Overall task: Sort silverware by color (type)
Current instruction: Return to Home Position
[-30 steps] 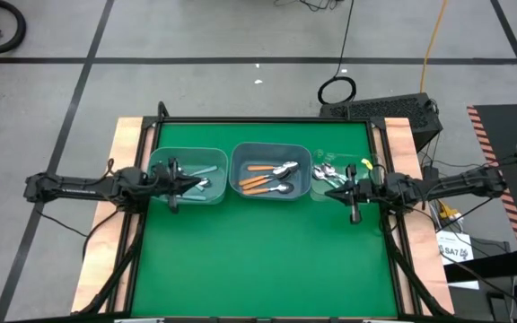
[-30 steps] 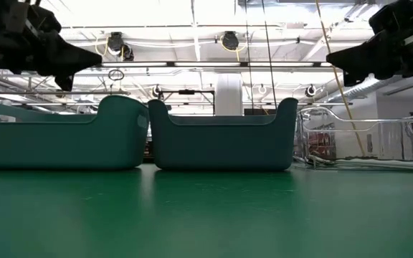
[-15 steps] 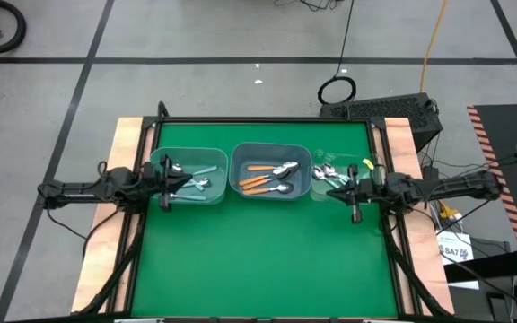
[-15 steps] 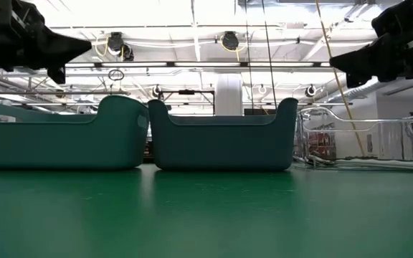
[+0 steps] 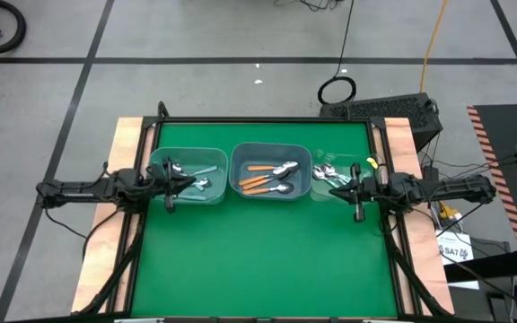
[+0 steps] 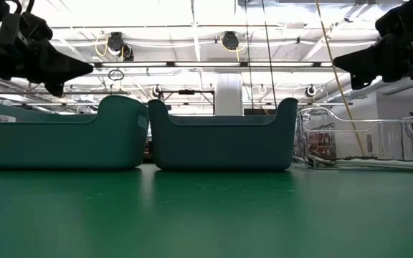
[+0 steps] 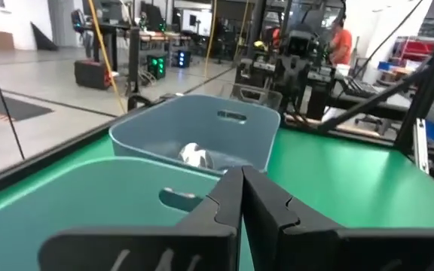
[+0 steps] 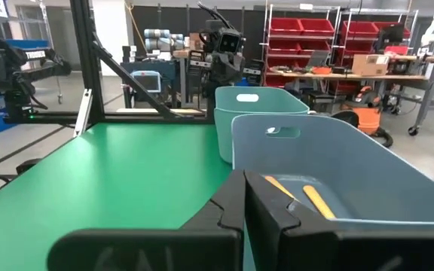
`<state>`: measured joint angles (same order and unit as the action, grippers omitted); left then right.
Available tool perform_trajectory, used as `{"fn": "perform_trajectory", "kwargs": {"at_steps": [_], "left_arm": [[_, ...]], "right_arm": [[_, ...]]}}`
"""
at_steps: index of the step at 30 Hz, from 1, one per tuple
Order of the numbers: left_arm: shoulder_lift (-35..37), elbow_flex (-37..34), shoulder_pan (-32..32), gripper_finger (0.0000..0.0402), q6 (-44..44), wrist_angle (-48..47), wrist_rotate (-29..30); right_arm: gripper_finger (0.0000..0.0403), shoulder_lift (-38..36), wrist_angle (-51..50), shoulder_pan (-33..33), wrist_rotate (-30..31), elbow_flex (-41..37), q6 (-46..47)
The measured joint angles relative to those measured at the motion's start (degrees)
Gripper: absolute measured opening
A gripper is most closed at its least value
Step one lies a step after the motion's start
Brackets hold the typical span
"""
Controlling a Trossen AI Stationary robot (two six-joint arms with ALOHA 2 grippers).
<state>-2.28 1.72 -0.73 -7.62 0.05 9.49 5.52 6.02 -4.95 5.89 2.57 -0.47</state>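
The flat bench top [image 5: 258, 260] was covered in plain green and edged with pale wood. The left rectangular plastic bin [image 5: 187, 151] was tinted teal-green, the middle rectangular plastic bin [image 5: 270, 146] blue-grey. Orange handles and silver bowls were shown by the small spoons [image 5: 258, 184] in the middle bin.

Overhead straight down, low level across, 2 wrist views sharing middle bin [image 7: 236, 135]

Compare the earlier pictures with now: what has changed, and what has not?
The left gripper drew back a little toward the table's left edge, above the left bin; the right gripper eased slightly toward the right edge. Neither took or released anything; both pairs of fingers are shut and empty. Bins and spoons lie unchanged.
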Motion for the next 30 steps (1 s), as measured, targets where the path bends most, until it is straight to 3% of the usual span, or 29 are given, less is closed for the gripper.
{"fn": "perform_trajectory", "kwargs": {"at_steps": [5,12,26,30], "left_arm": [[-0.5,0.4,0.0,0.0016,0.1,-1.6,0.7],[0.8,0.4,1.3,0.0005,7.6,-0.4,-2.4],[2.0,0.5,2.1,0.0002,8.1,-2.7,-2.7],[2.0,0.5,2.9,0.0001,7.1,-2.9,-5.1]], "right_arm": [[0.0001,0.4,-0.4,0.0,0.0,0.0,-0.1],[0.0002,0.3,-0.2,0.0,0.0,0.5,-0.1],[0.0001,-1.4,-2.4,0.0,-2.6,-0.1,-3.0],[0.0,-3.5,-4.2,0.0,-3.6,-0.2,-3.2]]}}
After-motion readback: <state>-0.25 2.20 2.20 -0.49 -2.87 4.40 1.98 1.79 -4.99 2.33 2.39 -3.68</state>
